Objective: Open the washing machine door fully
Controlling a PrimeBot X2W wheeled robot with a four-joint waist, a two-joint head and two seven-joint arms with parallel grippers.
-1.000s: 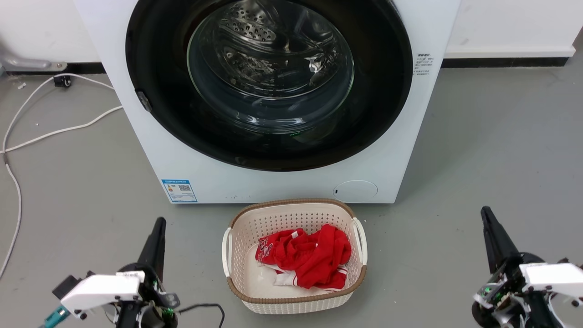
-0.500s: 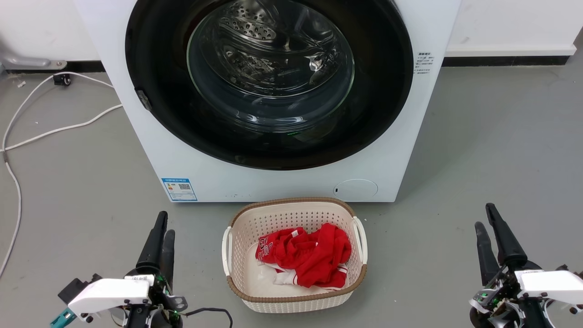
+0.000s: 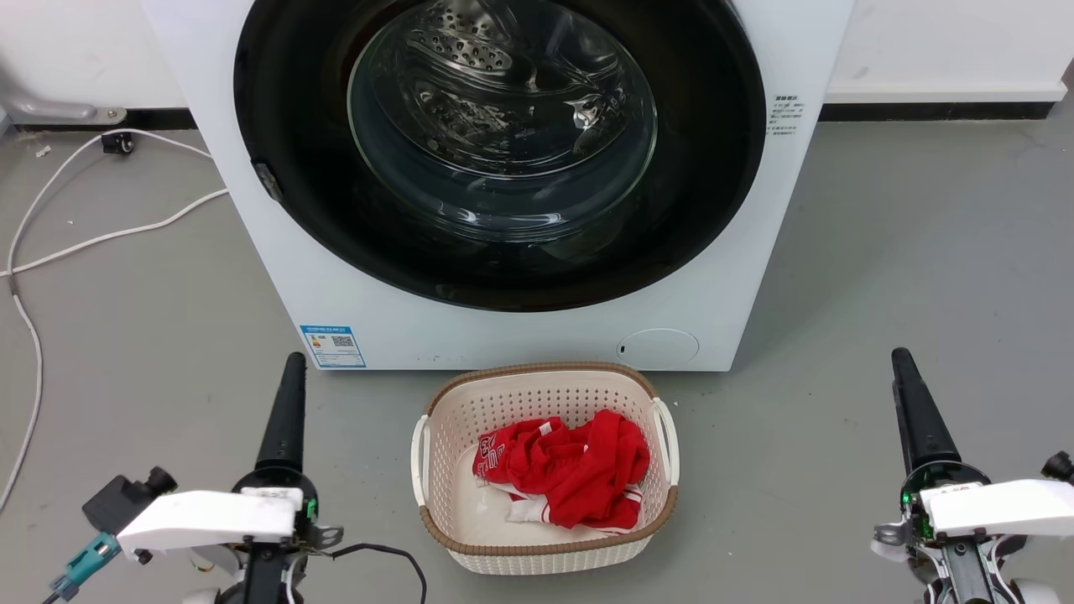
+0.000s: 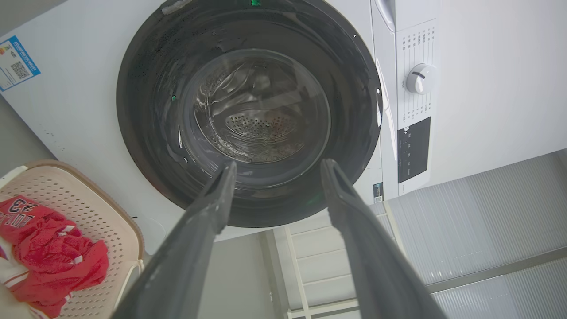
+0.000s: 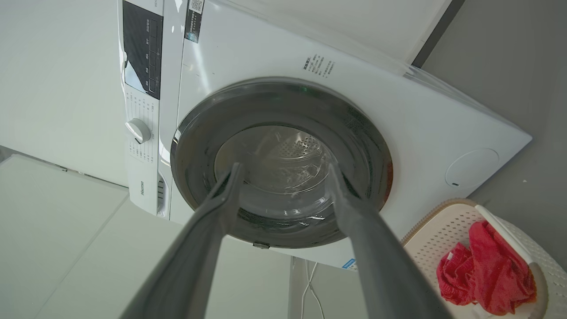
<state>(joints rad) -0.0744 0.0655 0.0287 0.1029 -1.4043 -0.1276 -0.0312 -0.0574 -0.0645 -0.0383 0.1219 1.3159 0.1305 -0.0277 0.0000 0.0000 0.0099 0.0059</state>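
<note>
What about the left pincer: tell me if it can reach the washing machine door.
Probably yes: the left pincer is open, bare floor lies between it and the shut washing machine door, and the laundry basket sits to its right.

Laundry room: washing machine (image 3: 520, 335), clothes basket (image 3: 537, 398)

Right hand (image 5: 284, 167), spread wide, short of the shut washing machine door (image 5: 367, 150); cream basket (image 5: 443, 239) with red clothes (image 5: 487, 270) alongside.

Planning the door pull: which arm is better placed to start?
Left, probably: the left gripper sits below the grey catch on the left rim of the washing machine door; the right gripper is farther.
</note>
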